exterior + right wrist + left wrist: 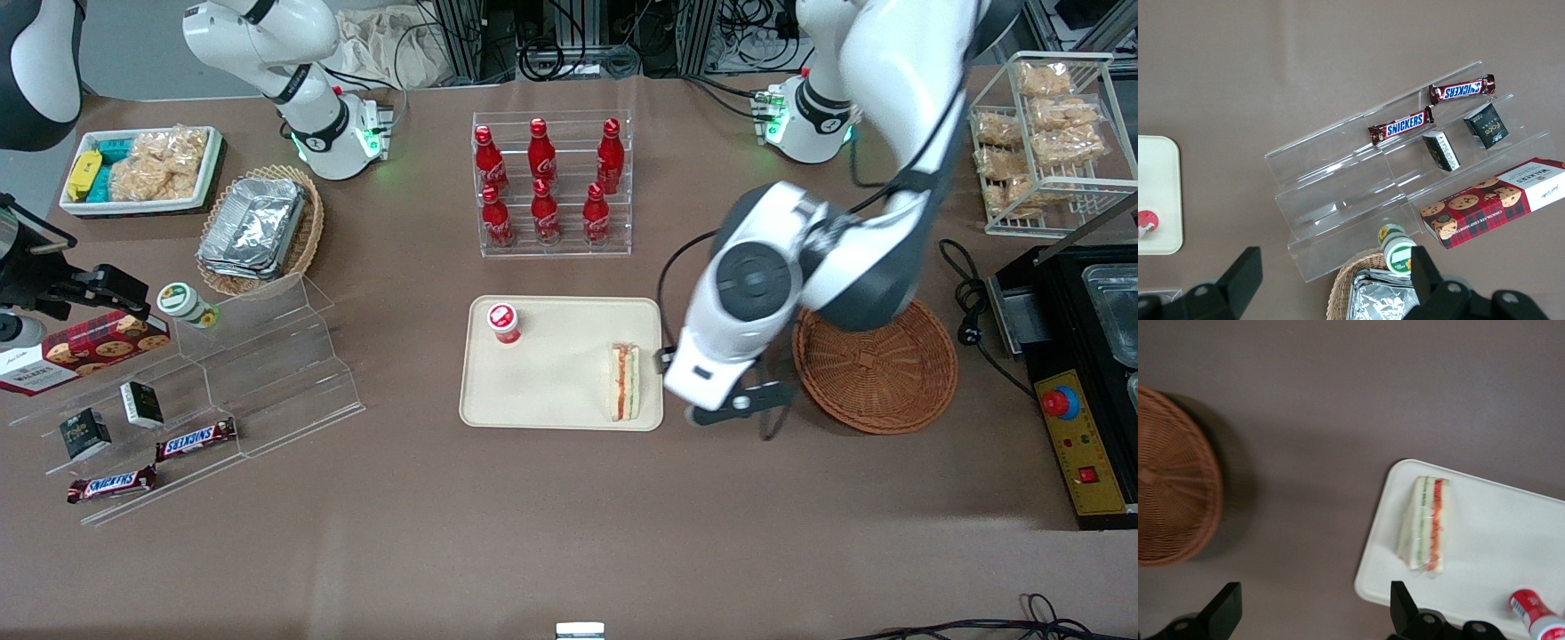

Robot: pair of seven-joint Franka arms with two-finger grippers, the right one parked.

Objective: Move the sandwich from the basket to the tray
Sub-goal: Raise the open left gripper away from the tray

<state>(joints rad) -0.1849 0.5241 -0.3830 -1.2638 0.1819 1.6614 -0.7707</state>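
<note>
Sandwich delivered; arm between tray and basket.
Sandwich (624, 381) lies on tray (551, 409) at the edge nearest the basket (876, 369), which looks empty. Risk: a low sideways move could clip the tray rim and jolt the bottle (503, 323). Gripper (1315, 613) hangs over bare table, fingers spread wide, holding nothing.

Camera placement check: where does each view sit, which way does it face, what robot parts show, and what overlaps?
Front view: high above the table, looking down on both arm bases; the gripper hangs between the tray and the basket.
Left wrist view: on the working arm's wrist, facing down; its open fingers show, with the sandwich lying on the tray and the basket bare.
Right wrist view: on the parked arm, facing down at the Snickers bars on the acrylic steps.
Shared: all three show the tray.
</note>
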